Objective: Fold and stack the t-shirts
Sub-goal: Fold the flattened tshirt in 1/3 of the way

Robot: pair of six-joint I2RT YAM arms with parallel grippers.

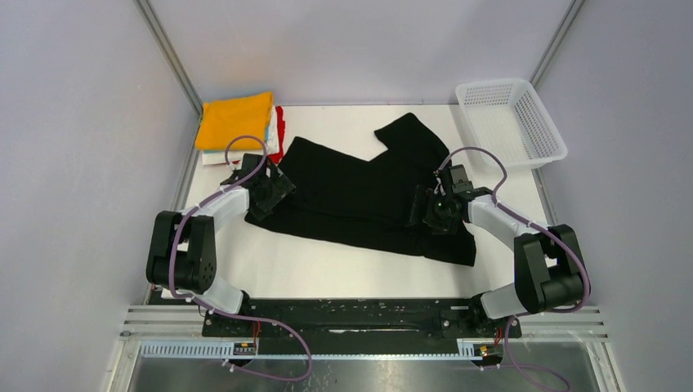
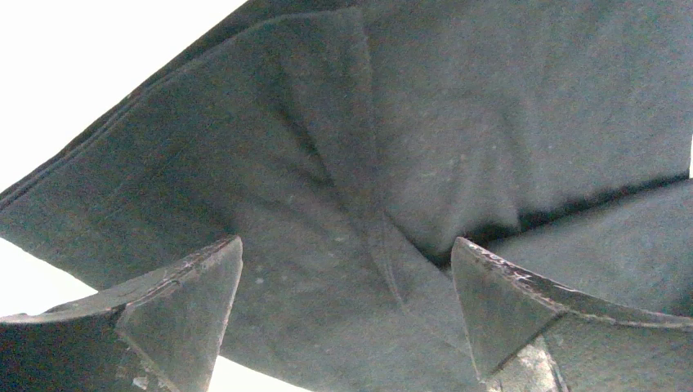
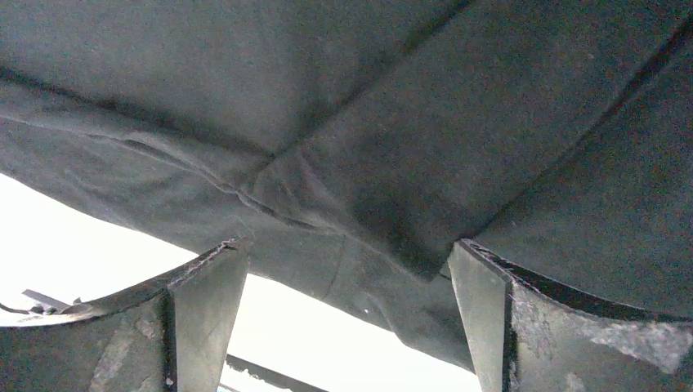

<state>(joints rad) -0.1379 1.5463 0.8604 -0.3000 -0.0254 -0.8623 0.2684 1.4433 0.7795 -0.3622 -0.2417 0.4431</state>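
Lying outside mesh basket [image 1: 495, 83]: black t-shirt [image 1: 351, 196], folded stack [image 1: 235, 121].

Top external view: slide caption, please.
Left arm and right arm, jaws open, over the black t-shirt; folded stack far left, white basket far right.

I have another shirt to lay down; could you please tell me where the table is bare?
Widest: the near strip of table between the black shirt and the arm bases. Smaller: the back, between the folded stack and the shirt's far sleeve. Crowded: the middle, where the left hand and right hand hang over the shirt.
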